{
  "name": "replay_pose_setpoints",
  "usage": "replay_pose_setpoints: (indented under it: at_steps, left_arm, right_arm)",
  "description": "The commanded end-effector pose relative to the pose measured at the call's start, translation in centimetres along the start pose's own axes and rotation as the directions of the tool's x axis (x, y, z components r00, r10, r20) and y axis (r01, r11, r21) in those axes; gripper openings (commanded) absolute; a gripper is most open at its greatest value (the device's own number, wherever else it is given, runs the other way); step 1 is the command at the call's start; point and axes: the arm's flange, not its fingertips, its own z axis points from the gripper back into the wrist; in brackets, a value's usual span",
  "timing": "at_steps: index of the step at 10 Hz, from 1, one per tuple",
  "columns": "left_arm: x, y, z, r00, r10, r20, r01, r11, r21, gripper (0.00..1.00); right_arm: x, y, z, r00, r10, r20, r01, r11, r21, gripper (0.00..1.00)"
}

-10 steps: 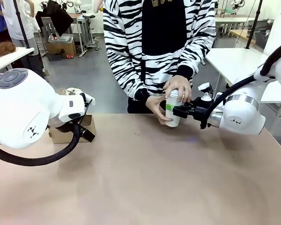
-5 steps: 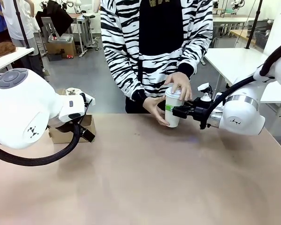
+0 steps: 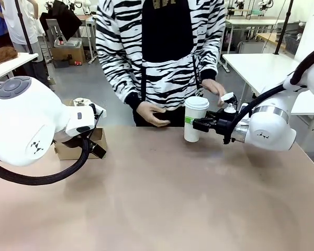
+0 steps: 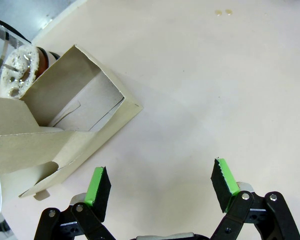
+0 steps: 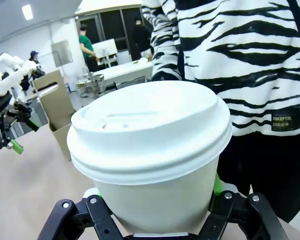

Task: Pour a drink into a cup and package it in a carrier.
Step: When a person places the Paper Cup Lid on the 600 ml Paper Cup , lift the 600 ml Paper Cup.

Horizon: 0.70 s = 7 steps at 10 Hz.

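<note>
The cup (image 3: pixel 192 134) is upright at the far side of the worktop (image 3: pixel 157 198), white lid on, clamped at its waist by the right fingers (image 3: pixel 200 124). The person's hands (image 3: pixel 152 113) are off it. Pouring and lidding look done (the lid hides what is inside). Packaging is left: the carrier (image 3: pixel 73 151) sits well apart at the robot's left, with no cup in it, and the left fingers (image 4: pixel 97 186) are spread wide just beside it, holding nothing.
</note>
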Motion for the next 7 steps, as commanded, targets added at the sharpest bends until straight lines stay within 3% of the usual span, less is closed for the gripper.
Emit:
replay_pose_setpoints:
  at_steps: [1,7]
  left_arm:
    - [-0.01,0.03,0.04,1.000,0.001,0.001,-0.001,1.000,-0.002,1.00]
    - [-0.01,0.03,0.04,1.000,0.001,0.001,-0.001,1.000,-0.002,1.00]
  right_arm:
    - [0.47,0.15,-0.18,1.000,0.004,0.005,-0.004,1.000,-0.004,0.80]
    - [0.47,0.15,-0.18,1.000,0.004,0.005,-0.004,1.000,-0.004,0.80]
